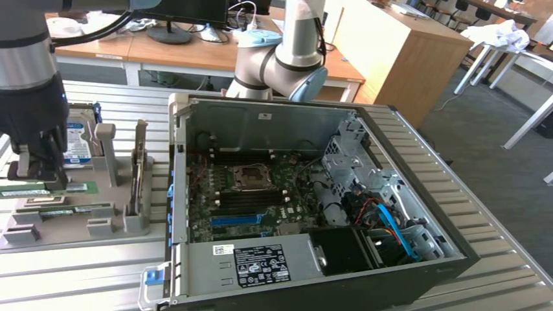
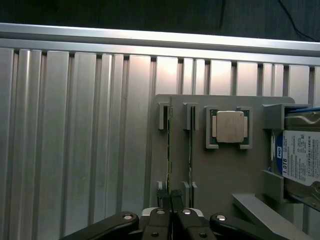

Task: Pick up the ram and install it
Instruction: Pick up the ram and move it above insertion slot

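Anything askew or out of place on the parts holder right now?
Nothing stands out. The ram stick in the gripper is lifted clear, and the second stick stands straight in its slots on the holder; the processor and hard drive look properly seated on it too.

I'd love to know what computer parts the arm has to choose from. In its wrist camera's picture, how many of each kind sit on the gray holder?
ram: 1
processor chip: 1
hard drive: 1
Total: 3
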